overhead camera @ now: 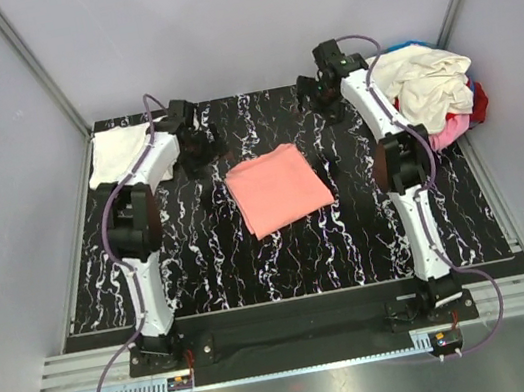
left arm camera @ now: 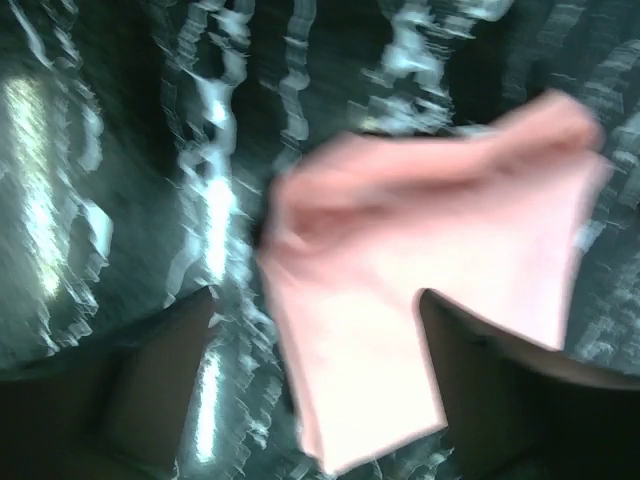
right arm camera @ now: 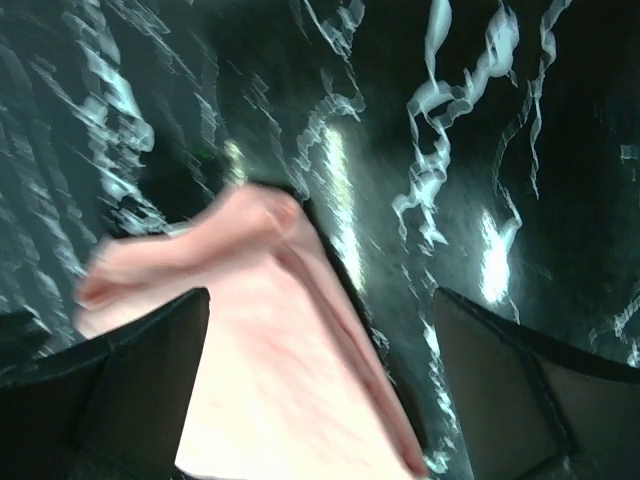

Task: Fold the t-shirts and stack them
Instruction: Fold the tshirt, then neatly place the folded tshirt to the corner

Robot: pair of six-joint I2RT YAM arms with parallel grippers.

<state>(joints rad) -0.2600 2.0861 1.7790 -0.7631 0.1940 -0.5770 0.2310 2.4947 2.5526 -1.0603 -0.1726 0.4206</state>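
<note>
Now you are dealing with the folded salmon-pink cotton t-shirt (overhead camera: pixel 279 188), lying flat at the middle of the black marbled tabletop (overhead camera: pixel 204 267). Your left claw (overhead camera: pixel 197 144) and right claw (overhead camera: pixel 318 97) are both hanging released, gripping nothing, beyond its far edge on either side. Stacking is probably the step in hand: you are aiming for the folded white t-shirt (overhead camera: pixel 117 152) at the far left corner. Be pinching all layers along one edge and lifting level, so the fold is not opening.
</note>
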